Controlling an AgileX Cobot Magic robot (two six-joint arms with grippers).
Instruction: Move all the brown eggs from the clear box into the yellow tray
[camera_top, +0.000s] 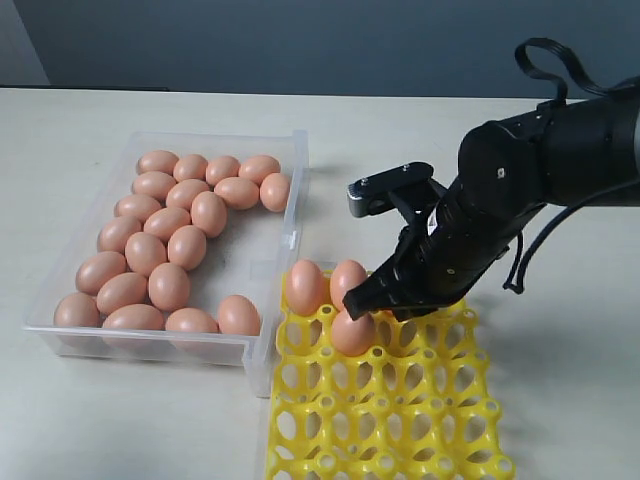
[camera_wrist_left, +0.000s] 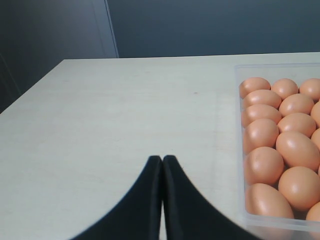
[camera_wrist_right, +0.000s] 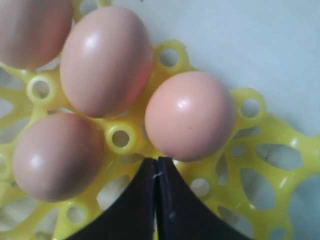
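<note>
Exterior view: right gripper (camera_top: 368, 303) shut and empty over the tray

Its jaws are pressed together and hold nothing. It hangs at the twelve o'clock edge of the yellow tray (camera_top: 380, 425), just beside four seated brown eggs (camera_wrist_right: 190, 116). Some twenty more fill the clear box (camera_top: 299, 180) at the tray's ten o'clock. Over bare table (camera_wrist_left: 125, 110), the left gripper (camera_wrist_left: 162, 159) is likewise closed and empty.

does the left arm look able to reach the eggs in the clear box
Probably yes: the left fingers, shut, sit near the open-topped clear box and nothing covers its brown eggs.
</note>
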